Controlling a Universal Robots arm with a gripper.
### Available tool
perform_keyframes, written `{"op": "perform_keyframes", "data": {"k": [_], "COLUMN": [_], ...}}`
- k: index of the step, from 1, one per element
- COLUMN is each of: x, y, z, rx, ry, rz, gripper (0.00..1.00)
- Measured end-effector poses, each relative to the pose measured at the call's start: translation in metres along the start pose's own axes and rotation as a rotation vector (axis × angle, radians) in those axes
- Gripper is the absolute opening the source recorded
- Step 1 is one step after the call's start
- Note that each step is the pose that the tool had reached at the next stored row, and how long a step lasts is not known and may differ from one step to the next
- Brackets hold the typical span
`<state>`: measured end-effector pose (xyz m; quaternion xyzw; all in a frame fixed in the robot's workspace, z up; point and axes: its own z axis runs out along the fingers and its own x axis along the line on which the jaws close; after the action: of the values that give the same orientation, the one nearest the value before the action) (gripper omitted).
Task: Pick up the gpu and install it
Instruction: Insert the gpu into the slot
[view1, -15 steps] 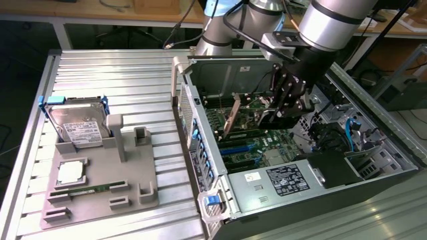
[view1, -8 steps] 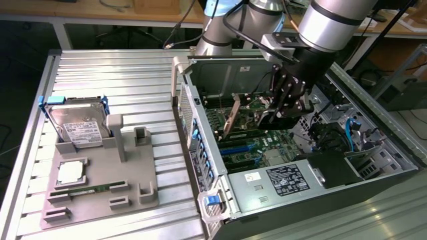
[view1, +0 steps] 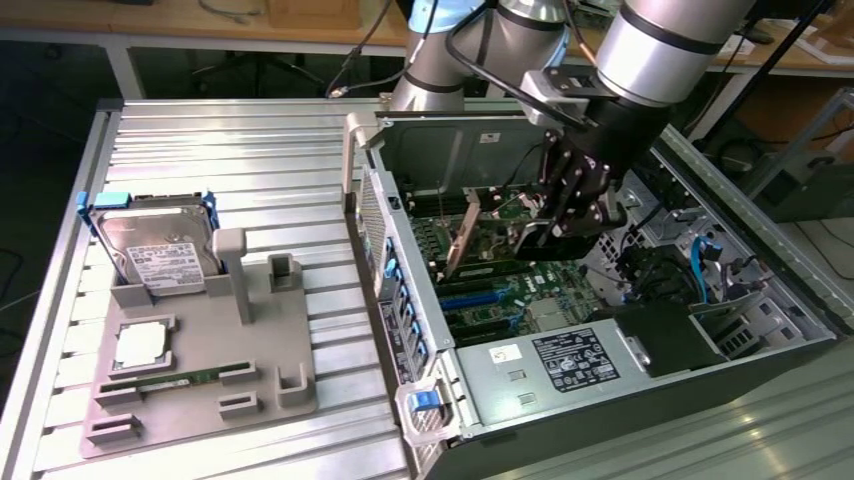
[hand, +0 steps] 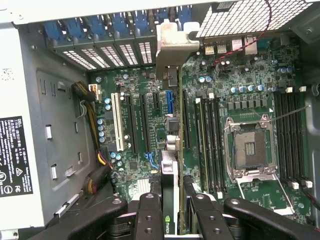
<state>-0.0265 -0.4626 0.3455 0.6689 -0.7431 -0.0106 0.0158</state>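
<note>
While the arm reaches down into the open case (view1: 747, 330) in the exterior view, the gripper (view1: 567, 225) is clamped on the gpu (view1: 466, 240), a thin card standing on edge above the motherboard (view1: 507, 290). Beside the gripper, toward the exterior view's left, lies the grey tray (view1: 287, 330). Its far slot holds a hard drive (view1: 158, 250) with a white label whose print is too small to read. Nearer in the tray lie a square chip (view1: 140, 345) and a green memory stick (view1: 180, 381). Just below the gripper in the case sits the power supply (view1: 547, 365), carrying a black label and a small squarish white sticker; the text cannot be read.

Seen from the wrist, the black fingers (hand: 150, 215) close on the gpu (hand: 171, 200) from both sides, and a small green logo shows on the card's edge between them. Its silver bracket (hand: 172, 42) reaches the blue-clipped rear slots (hand: 107, 30). Beyond the fingers spreads the motherboard (hand: 220, 100) with an empty processor socket (hand: 250, 147). A black label (hand: 15, 155) marks the power supply wall; its writing is illegible.
</note>
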Motion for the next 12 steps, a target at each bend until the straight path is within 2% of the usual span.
{"op": "perform_keyframes", "data": {"k": [12], "x": [0.0000], "y": [-0.0001], "z": [0.0032], "rx": [0.0000], "ry": [0.0000], "rz": [0.000], "gripper": [0.27]}}
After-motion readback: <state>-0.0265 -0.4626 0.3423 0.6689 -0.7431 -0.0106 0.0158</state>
